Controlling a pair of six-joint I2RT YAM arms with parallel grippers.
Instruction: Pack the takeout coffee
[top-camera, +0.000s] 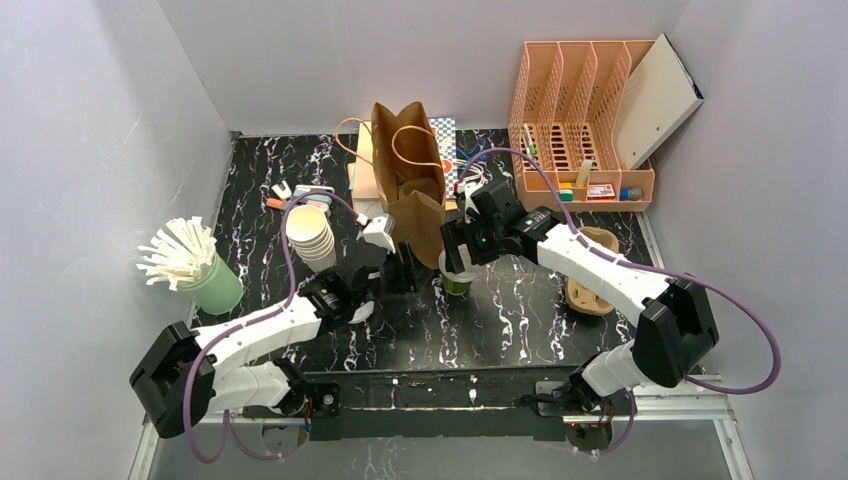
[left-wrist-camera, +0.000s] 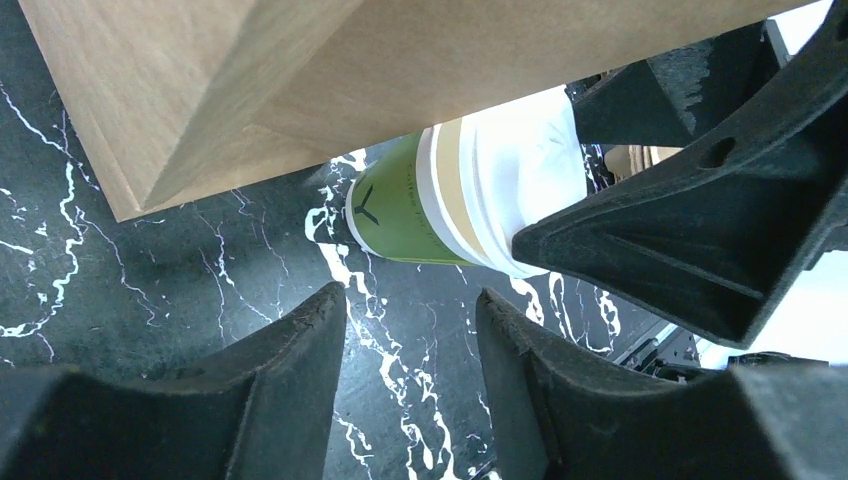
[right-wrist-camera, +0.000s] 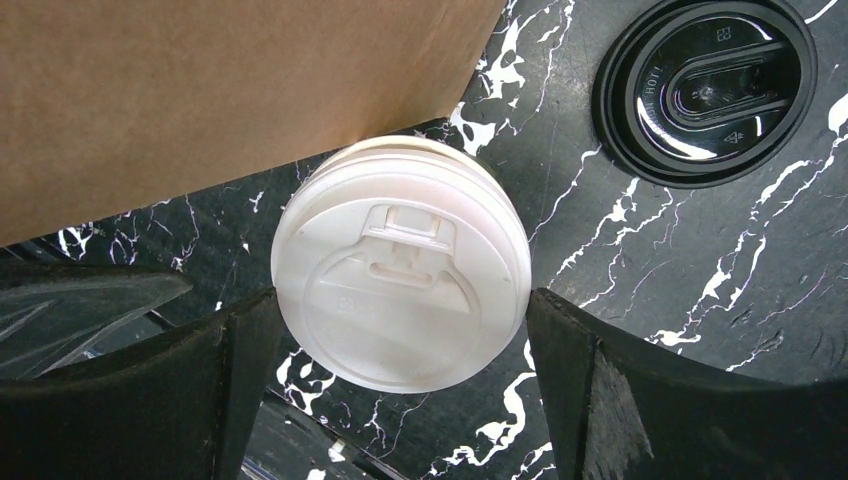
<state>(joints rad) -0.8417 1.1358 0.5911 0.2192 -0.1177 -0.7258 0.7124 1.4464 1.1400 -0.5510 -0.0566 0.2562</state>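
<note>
The green-sided coffee cup (top-camera: 458, 283) with a white sip lid (right-wrist-camera: 400, 265) stands by the front corner of the brown paper bag (top-camera: 408, 170). My right gripper (right-wrist-camera: 400, 295) is over it from above, and its open fingers are either side of the lid. In the left wrist view the cup (left-wrist-camera: 400, 215) shows its green side and white lid, with the right gripper's fingers (left-wrist-camera: 690, 250) by the lid. My left gripper (left-wrist-camera: 410, 295) is open and empty, low over the table just left of the cup and beside the bag (left-wrist-camera: 250, 90). The pale cream capped cup is out of view.
A cup with a black lid (right-wrist-camera: 705, 90) stands right of the green-sided cup. A stack of lidless cream cups (top-camera: 312, 235) stands left of the bag. A green holder of white sticks (top-camera: 205, 275) is at far left, a brown cup carrier (top-camera: 590, 272) at right, an orange organizer (top-camera: 585, 120) at back right.
</note>
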